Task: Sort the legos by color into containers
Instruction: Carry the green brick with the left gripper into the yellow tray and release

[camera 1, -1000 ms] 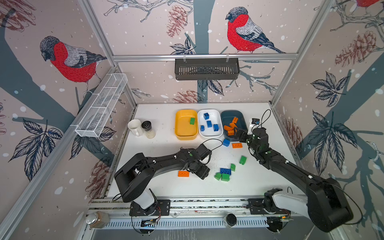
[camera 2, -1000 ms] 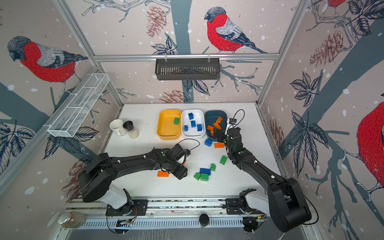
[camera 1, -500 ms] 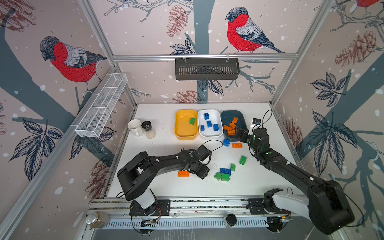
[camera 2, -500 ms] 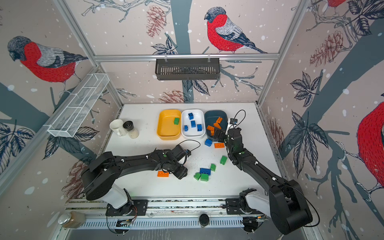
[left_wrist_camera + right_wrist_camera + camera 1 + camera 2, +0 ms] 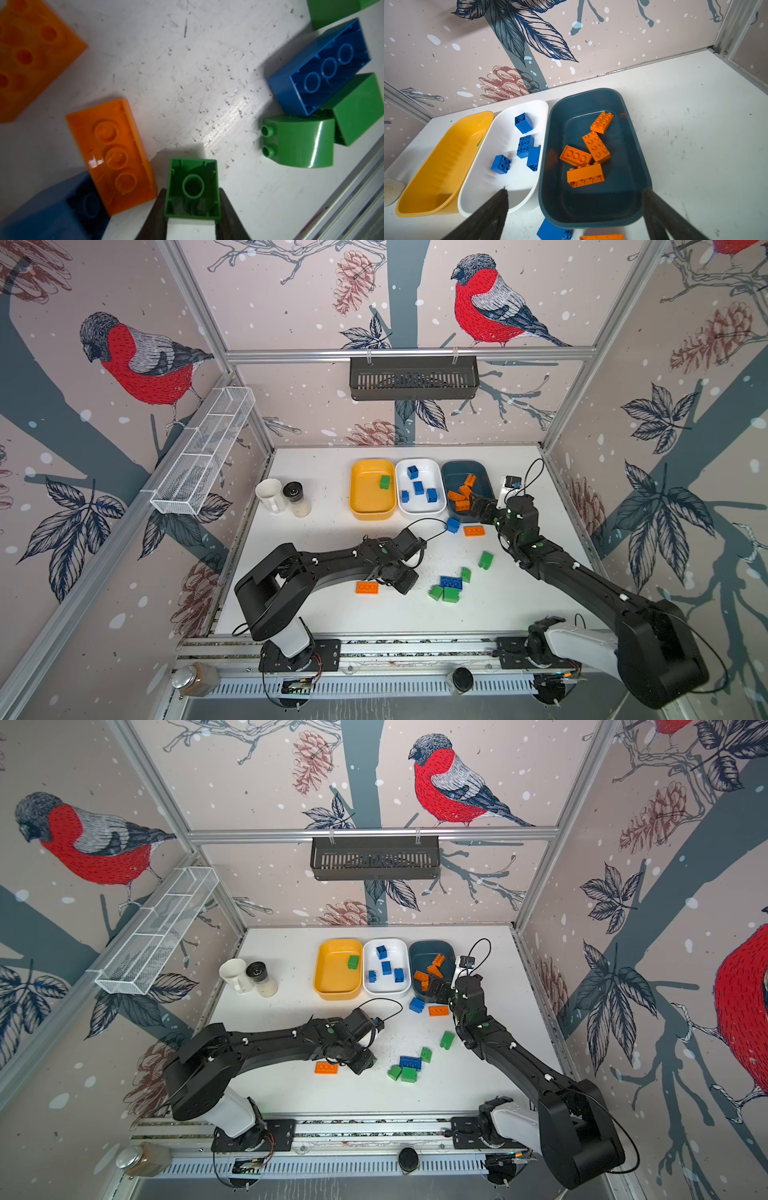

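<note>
My left gripper [image 5: 192, 204] is shut on a small green lego [image 5: 192, 187], held low over the table near the front; in both top views the gripper [image 5: 405, 580] [image 5: 363, 1061] hides it. An orange lego [image 5: 367, 587] lies just left of it. Green and blue legos [image 5: 451, 582] cluster to its right. My right gripper [image 5: 575, 192] hangs open and empty over the near end of the teal container [image 5: 593, 223], which holds several orange legos. The white container [image 5: 419, 510] holds blue ones, and the yellow container [image 5: 371, 512] one green.
A white mug [image 5: 269, 495] and a jar [image 5: 296, 499] stand at the left back. A blue lego [image 5: 453, 525] and an orange lego [image 5: 474, 531] lie just in front of the teal container. A white wire basket [image 5: 203, 456] hangs on the left wall.
The left gripper has shut on the green lego beside the orange one. The right arm has stayed nearly still, open over the teal container.
</note>
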`<state>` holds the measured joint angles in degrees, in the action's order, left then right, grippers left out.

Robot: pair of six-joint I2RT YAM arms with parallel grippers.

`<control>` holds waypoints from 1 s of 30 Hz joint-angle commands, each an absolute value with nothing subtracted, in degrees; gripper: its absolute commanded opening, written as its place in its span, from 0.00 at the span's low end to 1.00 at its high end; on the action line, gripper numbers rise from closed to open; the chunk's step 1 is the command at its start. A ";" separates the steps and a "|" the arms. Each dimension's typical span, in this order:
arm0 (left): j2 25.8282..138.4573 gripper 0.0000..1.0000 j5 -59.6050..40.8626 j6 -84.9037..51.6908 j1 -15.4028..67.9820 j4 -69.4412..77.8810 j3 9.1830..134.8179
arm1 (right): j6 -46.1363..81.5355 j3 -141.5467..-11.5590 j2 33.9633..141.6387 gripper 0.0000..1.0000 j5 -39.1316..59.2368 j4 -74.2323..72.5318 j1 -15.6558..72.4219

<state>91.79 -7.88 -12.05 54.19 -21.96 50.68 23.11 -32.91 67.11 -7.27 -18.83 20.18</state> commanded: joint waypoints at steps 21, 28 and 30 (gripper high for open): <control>101.97 0.25 18.43 -29.23 29.28 -4.24 71.83 | 22.70 -35.42 67.82 0.99 1.52 -2.42 25.13; 110.64 0.34 16.59 -31.73 26.02 -12.02 81.01 | 31.27 -34.78 73.63 0.96 0.53 -7.15 30.06; 111.49 0.46 16.07 -31.85 25.84 -13.48 82.16 | 35.32 -34.97 75.79 0.92 -1.22 -8.50 31.36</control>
<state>110.61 16.51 -30.28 26.33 -10.15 80.68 28.60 -35.03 73.97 1.21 -5.26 30.20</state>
